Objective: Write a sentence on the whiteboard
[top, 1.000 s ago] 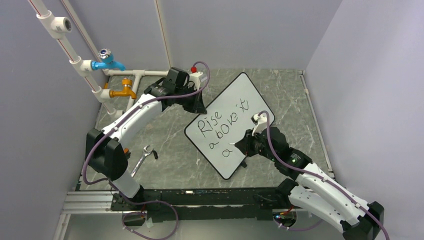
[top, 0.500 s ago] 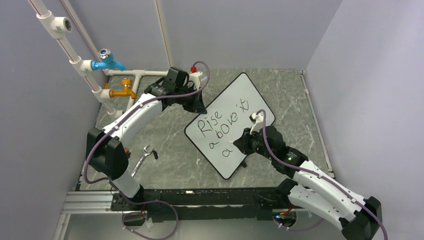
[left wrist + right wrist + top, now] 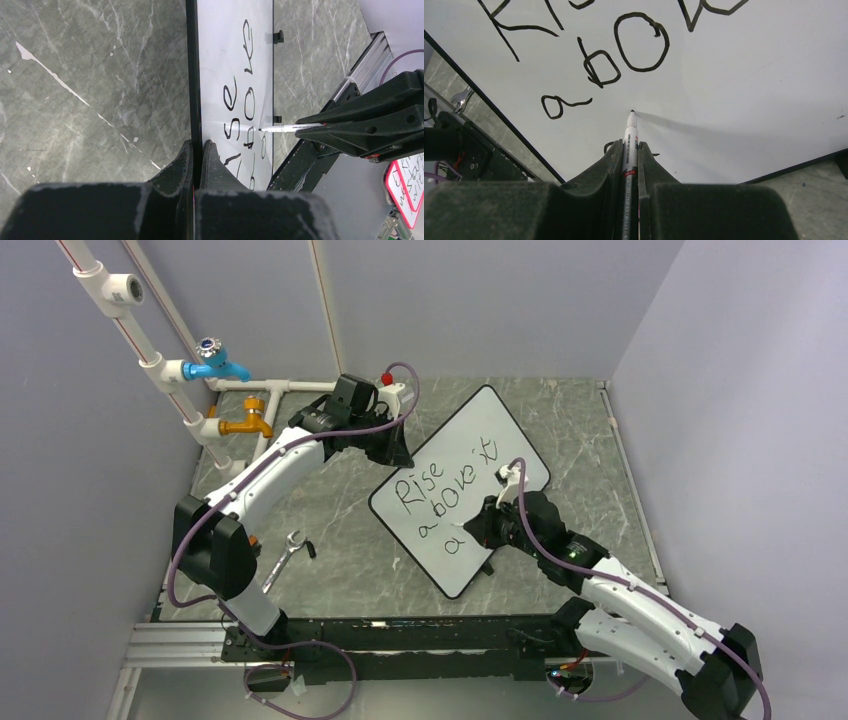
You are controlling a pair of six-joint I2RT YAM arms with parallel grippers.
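The whiteboard [image 3: 482, 422] lies slanted on the marble table. On it is the sentence [image 3: 440, 490], black marker letters reading "Rise above it" with a lone "a" below. My left gripper [image 3: 399, 456] is shut on the board's far-left rim; the left wrist view shows its fingers [image 3: 212, 162] pinching the black rim [image 3: 192, 75]. My right gripper [image 3: 481, 524] is shut on a white marker [image 3: 630, 134]. The marker tip rests at the board [image 3: 749, 75] between "above" [image 3: 641, 42] and the lone "a", which the fingers mostly hide in the right wrist view. The marker [image 3: 290, 128] also shows in the left wrist view.
A metal wrench [image 3: 285, 553] lies on the table left of the board. White pipes with a blue tap [image 3: 214, 362] and an orange tap [image 3: 247, 424] stand at the back left. Grey walls close in three sides. A rail [image 3: 200, 638] runs along the near edge.
My right gripper has shifted slightly left over the board with the marker. No new stroke shows. The left arm and the board have not moved.
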